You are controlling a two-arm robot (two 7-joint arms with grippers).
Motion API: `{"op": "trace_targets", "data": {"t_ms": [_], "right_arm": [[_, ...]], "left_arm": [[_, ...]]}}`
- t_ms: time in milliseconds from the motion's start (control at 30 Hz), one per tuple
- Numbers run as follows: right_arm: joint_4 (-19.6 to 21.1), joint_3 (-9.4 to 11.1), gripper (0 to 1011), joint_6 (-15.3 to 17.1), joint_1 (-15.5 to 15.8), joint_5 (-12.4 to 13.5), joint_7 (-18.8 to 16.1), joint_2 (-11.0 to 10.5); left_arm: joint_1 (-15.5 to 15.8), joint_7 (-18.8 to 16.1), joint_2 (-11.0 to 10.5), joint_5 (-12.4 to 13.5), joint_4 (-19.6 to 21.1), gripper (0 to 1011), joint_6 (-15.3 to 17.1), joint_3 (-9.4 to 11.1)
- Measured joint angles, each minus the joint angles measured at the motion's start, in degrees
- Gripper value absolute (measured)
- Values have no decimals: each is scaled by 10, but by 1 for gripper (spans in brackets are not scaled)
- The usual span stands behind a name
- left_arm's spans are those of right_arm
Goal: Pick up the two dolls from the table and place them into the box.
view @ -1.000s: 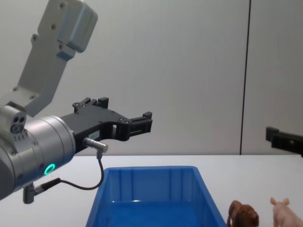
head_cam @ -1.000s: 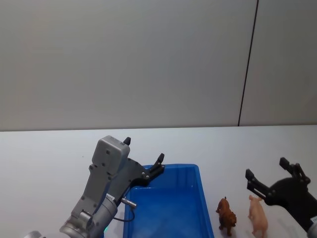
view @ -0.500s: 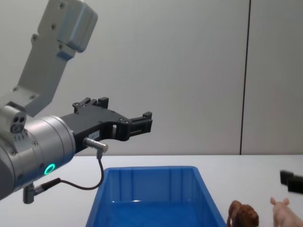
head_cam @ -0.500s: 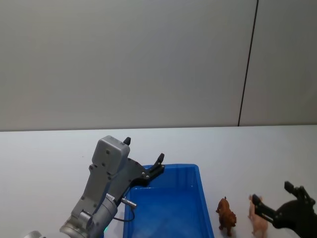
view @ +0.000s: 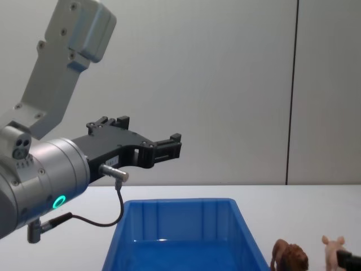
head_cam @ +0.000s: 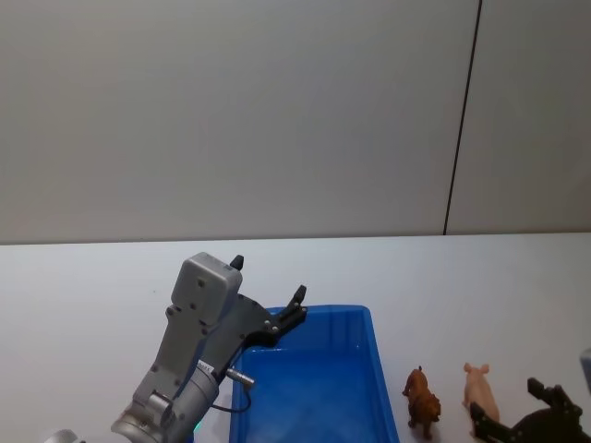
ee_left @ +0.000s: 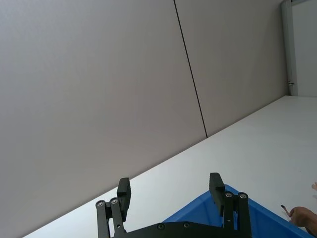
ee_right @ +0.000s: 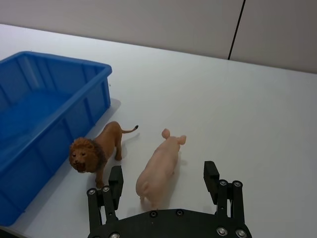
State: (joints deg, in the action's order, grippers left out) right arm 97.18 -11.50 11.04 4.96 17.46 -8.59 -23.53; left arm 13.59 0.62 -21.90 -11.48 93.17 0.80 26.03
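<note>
At the near right of the table [head_cam: 92,295], the right gripper [head_cam: 506,406] sits low, its two black fingers spread wide apart and clasping nothing. In the right wrist view the hindquarters of the pink pig [ee_right: 159,166] lie between those fingers, with a gap of bare tabletop on either side and neither finger touching the toy. The pig stands upright on its feet, rump toward the gripper and ears toward the far edge. Just to its left, close but apart from it, stands the brown lion [ee_right: 96,148], also upright, turned the other way: its shaggy-maned head points to the near edge and its tail to the far one. The lion is between the pig and the blue box [ee_right: 99,89], near the box's right wall without touching it. The box rests flat on the table around the middle of the near edge, its long sides running from near to far, and no toy shows in the part of its inside that can be seen. Over the box's far left corner the left gripper [head_cam: 268,278] hangs well above the rim, fingers parted and holding nothing. Beyond the table's far edge stands a plain grey wall [head_cam: 277,111] with one dark upright seam [head_cam: 462,120].
</note>
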Motion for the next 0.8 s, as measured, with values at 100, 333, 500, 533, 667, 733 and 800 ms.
{"op": "trace_targets", "data": {"t_ms": [100,333,500,533,667,733,800], "right_arm": [[-10,-2,1001,5,-4,-2,-1,5],[-34,-9,1001,15,-17,-5,-4,18],[-48,-12,1001,19,-25,-6,-5,25],[-50,-12,1001,20,-27,-6,-5,27],[-60,-14,963,23,-34,-6,-5,33],[-67,-15,902,25,-38,-5,-6,37],[-72,-16,863,27,-42,-4,-6,40]], "left_arm": [[0,0,0,0,0,1002,0,0],[0,0,0,0,0,1002,0,0],[0,0,0,0,0,1002,0,0],[0,0,0,0,0,1002,0,0],[0,0,0,0,0,1002,0,0],[0,0,0,0,0,1002,0,0],[0,0,0,0,0,1002,0,0]]}}
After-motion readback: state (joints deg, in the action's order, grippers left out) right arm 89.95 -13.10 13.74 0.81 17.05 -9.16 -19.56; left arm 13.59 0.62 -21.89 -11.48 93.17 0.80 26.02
